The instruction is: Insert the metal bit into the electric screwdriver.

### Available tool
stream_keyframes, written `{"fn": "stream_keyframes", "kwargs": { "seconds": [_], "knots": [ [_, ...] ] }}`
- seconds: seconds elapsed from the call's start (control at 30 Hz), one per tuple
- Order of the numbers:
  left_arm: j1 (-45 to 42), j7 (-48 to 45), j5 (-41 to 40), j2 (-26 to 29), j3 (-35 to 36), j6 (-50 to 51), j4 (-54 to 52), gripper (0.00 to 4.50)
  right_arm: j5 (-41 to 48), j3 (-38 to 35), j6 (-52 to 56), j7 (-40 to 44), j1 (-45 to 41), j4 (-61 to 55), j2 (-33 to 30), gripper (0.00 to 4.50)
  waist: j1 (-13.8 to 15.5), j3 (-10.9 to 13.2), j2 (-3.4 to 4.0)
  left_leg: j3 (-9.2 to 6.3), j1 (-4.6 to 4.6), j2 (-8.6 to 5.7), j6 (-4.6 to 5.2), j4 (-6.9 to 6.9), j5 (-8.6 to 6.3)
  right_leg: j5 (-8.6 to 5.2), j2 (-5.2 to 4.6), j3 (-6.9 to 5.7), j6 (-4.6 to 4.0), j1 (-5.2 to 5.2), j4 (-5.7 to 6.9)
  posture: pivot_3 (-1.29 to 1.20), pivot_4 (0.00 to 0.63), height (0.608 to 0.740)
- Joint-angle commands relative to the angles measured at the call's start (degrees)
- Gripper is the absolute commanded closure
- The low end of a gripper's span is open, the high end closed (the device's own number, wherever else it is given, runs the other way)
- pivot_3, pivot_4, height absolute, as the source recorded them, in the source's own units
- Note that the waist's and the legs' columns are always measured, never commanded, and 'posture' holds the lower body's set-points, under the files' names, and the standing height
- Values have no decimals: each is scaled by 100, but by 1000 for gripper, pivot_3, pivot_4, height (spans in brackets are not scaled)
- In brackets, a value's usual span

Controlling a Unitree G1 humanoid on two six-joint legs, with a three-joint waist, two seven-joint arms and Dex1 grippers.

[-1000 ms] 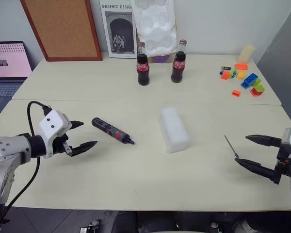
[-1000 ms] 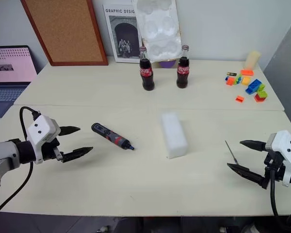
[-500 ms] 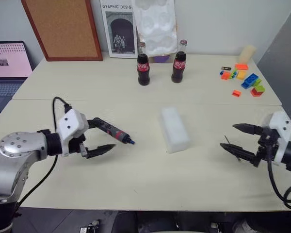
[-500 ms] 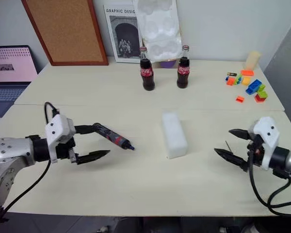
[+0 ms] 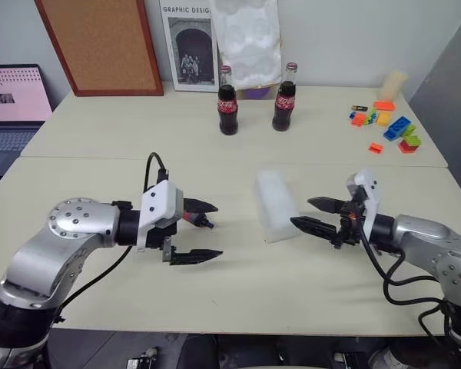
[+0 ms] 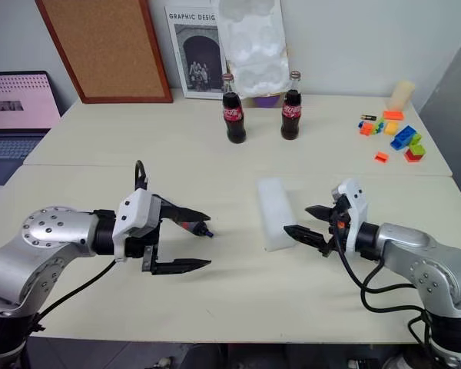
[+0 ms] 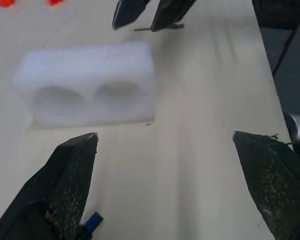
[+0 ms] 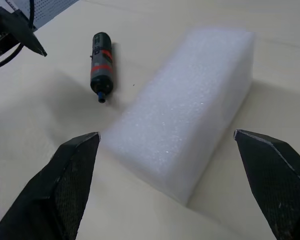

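The electric screwdriver (image 8: 101,67), dark with a red band and a blue tip, lies on the table left of a white foam block (image 5: 275,204). In the head views my left gripper (image 5: 219,230) stands open over it. Its far finger covers most of the body, and the blue tip (image 6: 207,231) peeks out. My right gripper (image 5: 300,212) is open at the block's right side, pointing left, with nothing between its fingers. The metal bit (image 7: 140,29) shows in the left wrist view as a thin rod on the table, right by the right gripper's fingers.
Two cola bottles (image 5: 227,111) (image 5: 283,108) stand at the back centre. Toy bricks (image 5: 388,123) lie at the back right. A laptop (image 5: 8,108) sits far left. A cork board (image 5: 100,46) and a poster (image 5: 186,46) lean on the wall.
Both grippers have swung in toward the table's middle. The left one came over the screwdriver. The right one passed the bit and reached the foam block. Both stayed open.
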Motion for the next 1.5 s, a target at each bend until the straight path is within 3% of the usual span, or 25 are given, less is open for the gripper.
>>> {"fn": "stream_keyframes", "kwargs": {
  "seconds": [0.03, 0.2, 0.33, 0.7, 0.77, 0.9, 1.03, 1.13, 1.33, 1.5],
  "knots": [
    [-160, -4, -73, -79, -40, -79, -127, 5, 245, 16, 340, -252, -241, 265, 272, 0, -2, 0, 0, 0, -2, 0, 0, 0, 0, 1, 0, 0, 0, -2, 0, 0, 150, 740],
    [-118, -36, 31, -121, -130, -148, -148, 5, 374, 48, 733, -414, -421, 493, 509, 0, -6, 1, 2, -4, -2, 1, 1, -3, 0, 6, 4, 0, 4, -6, 3, 0, 150, 740],
    [-108, 4, 65, -170, -200, -185, -154, 0, 297, 108, 866, -557, -545, 686, 683, 723, -8, 1, 3, -4, -2, 1, 1, -2, 0, 4, 4, 1, 7, -6, 3, 0, 150, 740],
    [-292, 162, -43, -454, -277, -92, -147, 0, 348, -1, 913, -678, -586, 564, 798, 3291, -15, 1, 3, -6, -2, 1, 1, -1, 0, 0, 6, 0, 16, -6, 4, 0, 150, 740],
    [-438, 233, -71, -585, -311, -53, -131, 0, 459, -162, 936, -776, -652, 457, 805, 3812, -9, 1, 3, -7, -2, 1, 1, -1, 0, 0, 6, 0, 17, -6, 5, 0, 150, 740],
    [-656, 402, -139, -870, -424, 68, -137, 0, 558, -695, 905, -1129, -692, 310, 706, 4406, -5, 2, 3, -7, -5, 0, 1, 0, 0, 1, 6, 0, 18, -6, 4, 0, 150, 740],
    [-944, 558, -31, -1239, -658, 75, -13, 0, 575, -1440, 860, -1405, -615, 177, 340, 4492, 14, 2, 4, -11, -12, 0, 1, -1, 0, 5, 5, -3, 12, -6, -1, 0, 150, 740],
    [-1251, 658, 205, -1574, -968, -65, 217, 0, -155, -1587, 489, -1368, -402, 39, -475, 4492, 23, 4, 9, -13, -17, -1, 2, -1, 0, 7, 5, -5, 10, -7, -5, 0, 150, 740],
    [-1707, 668, 526, -2183, -1422, -347, 682, 0, -1866, -890, -610, -923, 521, 302, -2085, 4492, -18, 1, 10, -13, -20, -5, 2, 0, -1, 6, 3, -4, 12, -7, -15, 0, 150, 740],
    [-1963, 577, 715, -2628, -1769, -587, 954, 0, -3036, -196, -1524, -711, 826, 1451, -2479, 4492, -53, 1, 11, -9, -13, -6, 4, 5, 0, 7, 5, 4, 16, -5, -11, 0, 150, 740]
  ]
}}
